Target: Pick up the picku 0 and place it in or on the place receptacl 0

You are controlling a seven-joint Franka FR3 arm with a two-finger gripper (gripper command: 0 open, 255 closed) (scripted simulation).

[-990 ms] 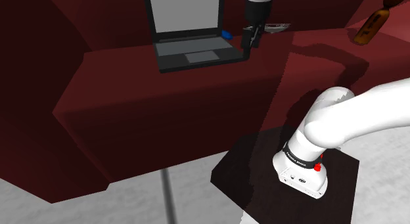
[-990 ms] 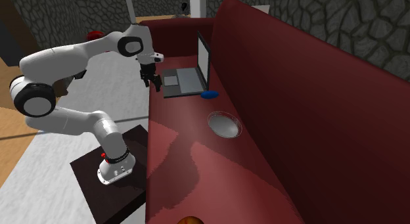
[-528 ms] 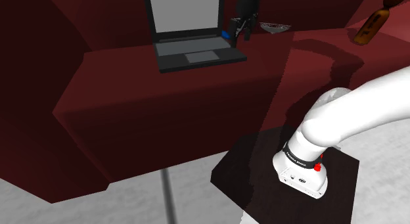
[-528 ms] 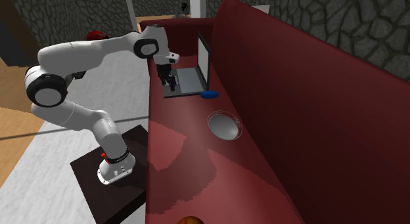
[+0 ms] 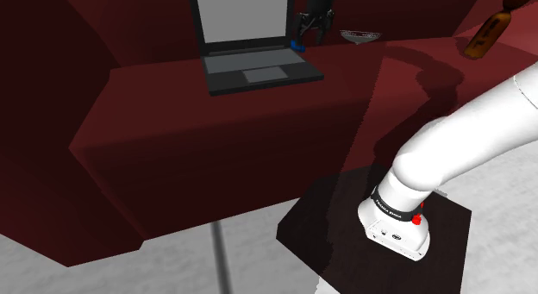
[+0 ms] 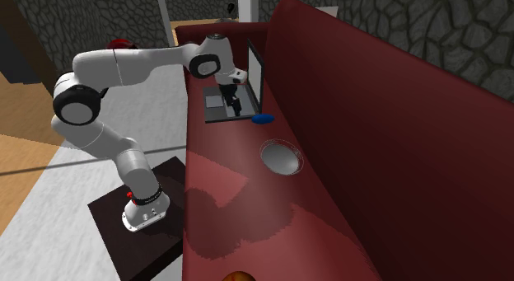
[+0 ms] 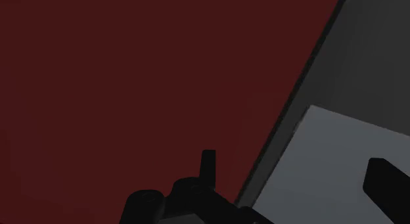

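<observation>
1. Laptop (image 5: 250, 44), centre-left in the shoulder view: stands open on the dark red sofa (image 5: 172, 120) seat, same spot as a second ago.
2. Small blue object (image 5: 297, 46), taken as the thing to pick up: lies on the seat just beside the laptop's far right corner, unmoved. In the second exterior view (image 6: 263, 119) it lies between the laptop and the dish.
3. Gripper (image 5: 314, 27): a second ago it hung off the laptop's near right corner. It has since travelled up-frame and now hovers just above and right of the blue object. Judgement: approach nearly complete, final alignment and descent outstanding.
4. Fingers (image 7: 387, 186): standing well apart, holding and touching nothing. Sofa fabric and grey laptop lie beneath them.
5. Shallow dish (image 5: 360, 34), right of the gripper: the presumed receptacle, resting on the seat, unchanged.
</observation>
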